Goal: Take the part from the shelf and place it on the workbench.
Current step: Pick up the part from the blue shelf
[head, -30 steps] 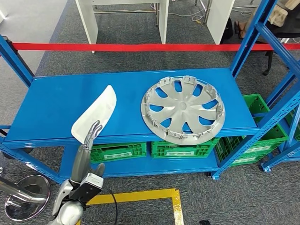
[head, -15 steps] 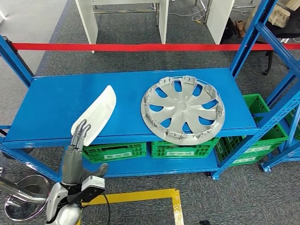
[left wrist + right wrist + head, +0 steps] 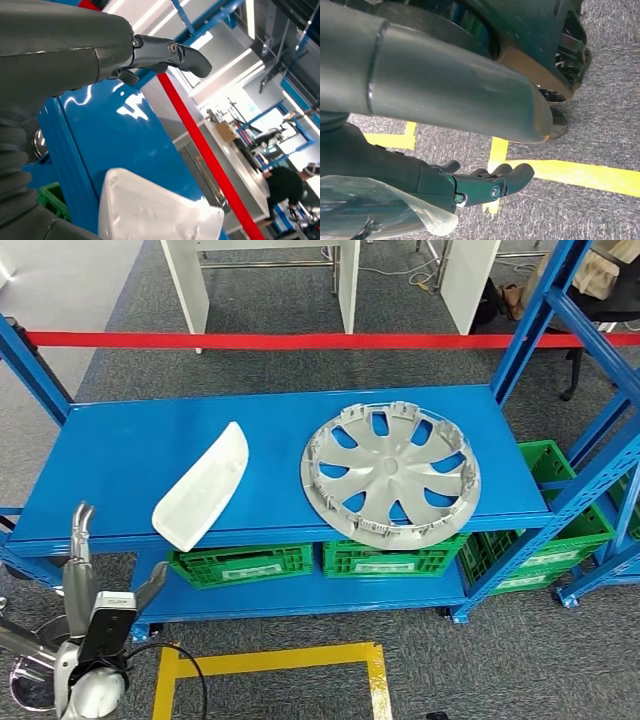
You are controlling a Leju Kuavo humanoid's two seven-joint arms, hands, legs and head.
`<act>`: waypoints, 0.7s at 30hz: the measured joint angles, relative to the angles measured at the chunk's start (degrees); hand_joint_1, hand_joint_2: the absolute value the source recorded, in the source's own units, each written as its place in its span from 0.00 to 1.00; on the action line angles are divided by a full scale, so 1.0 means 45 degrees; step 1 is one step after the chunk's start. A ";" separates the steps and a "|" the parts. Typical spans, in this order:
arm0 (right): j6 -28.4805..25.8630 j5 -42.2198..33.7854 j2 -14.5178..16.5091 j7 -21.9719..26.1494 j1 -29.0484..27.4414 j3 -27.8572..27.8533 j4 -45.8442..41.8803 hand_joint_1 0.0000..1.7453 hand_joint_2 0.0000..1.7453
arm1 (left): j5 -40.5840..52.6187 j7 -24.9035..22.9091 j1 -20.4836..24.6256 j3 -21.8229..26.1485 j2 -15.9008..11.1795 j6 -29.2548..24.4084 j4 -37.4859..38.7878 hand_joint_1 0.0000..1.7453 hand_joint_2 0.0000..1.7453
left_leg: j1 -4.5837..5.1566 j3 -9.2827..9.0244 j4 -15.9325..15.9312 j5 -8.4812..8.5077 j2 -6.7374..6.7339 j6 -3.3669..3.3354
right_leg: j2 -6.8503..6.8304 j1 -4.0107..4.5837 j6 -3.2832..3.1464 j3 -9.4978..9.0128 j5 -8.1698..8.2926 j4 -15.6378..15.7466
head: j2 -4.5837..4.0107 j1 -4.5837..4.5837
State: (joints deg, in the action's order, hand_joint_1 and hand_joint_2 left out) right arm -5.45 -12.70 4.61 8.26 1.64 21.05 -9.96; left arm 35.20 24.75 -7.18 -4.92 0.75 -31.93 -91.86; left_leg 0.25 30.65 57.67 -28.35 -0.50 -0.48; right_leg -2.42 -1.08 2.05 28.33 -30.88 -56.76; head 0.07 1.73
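On the blue shelf (image 3: pixel 113 455), the white part (image 3: pixel 202 486) is laid at the front edge, left of the hubcap (image 3: pixel 390 471). The left hand (image 3: pixel 79 575) is held below the shelf's left end, fingers spread, empty. The right hand (image 3: pixel 471 185) is seen hanging over the floor, fingers loosely extended, empty.

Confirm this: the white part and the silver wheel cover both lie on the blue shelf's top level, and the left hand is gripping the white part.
One thing is wrong. In the head view the left hand is off to the side of the white part, holding nothing. The part and the silver wheel cover do both lie on the blue shelf's top level.
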 joint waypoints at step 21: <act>0.0211 0.0198 -0.0012 -0.0041 0.0034 0.0019 0.0045 0.00 0.00 | 0.2418 -0.0853 0.1121 0.0610 0.0163 0.0590 0.2272 0.00 0.00 | 0.0001 -0.0001 0.0001 0.0000 0.0001 0.0000 | 0.0001 -0.0001 0.0000 0.0001 0.0001 0.0000 | 0.0000 0.0001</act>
State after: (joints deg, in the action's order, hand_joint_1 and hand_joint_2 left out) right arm -4.50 -11.81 4.56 8.08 1.79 21.14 -9.76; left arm 46.08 20.92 -2.13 -2.17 1.49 -29.27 -81.63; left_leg 0.26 30.65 57.68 -28.34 -0.50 -0.48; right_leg -2.41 -1.09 2.05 28.34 -30.87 -56.76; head 0.07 1.74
